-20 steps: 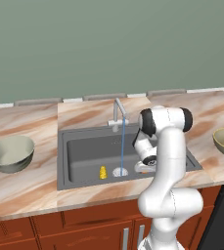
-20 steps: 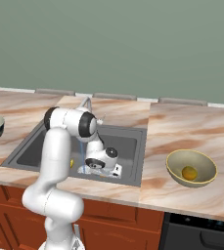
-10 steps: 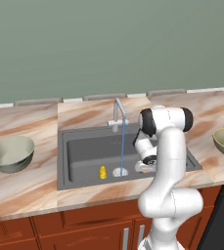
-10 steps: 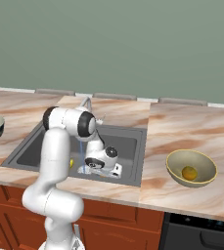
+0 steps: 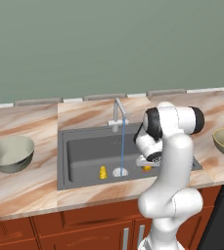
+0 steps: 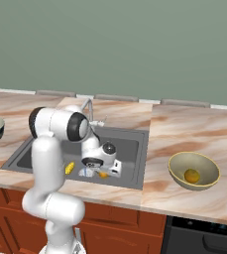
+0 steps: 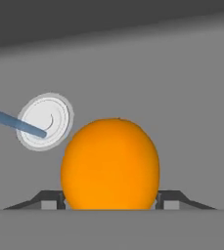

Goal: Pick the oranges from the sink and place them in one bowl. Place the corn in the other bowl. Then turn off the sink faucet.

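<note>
Now my fingers (image 7: 111, 201) have closed onto the orange (image 7: 110, 163) low in the sink (image 5: 84, 156); next I lift it toward the olive bowl (image 6: 194, 171).

Orange (image 7: 110, 163) between claw (image 7: 110, 200) tips: smooth, matt. Sink (image 7: 182, 88) floor around claw: matt dark grey. Countertop (image 5: 25, 190): glossy marbled stone.

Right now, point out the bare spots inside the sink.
The dark-grey sink floor lies bare left of the yellow corn cob. It is crowded around the pale round drain, where the gripper is shut on a bright orange.
</note>
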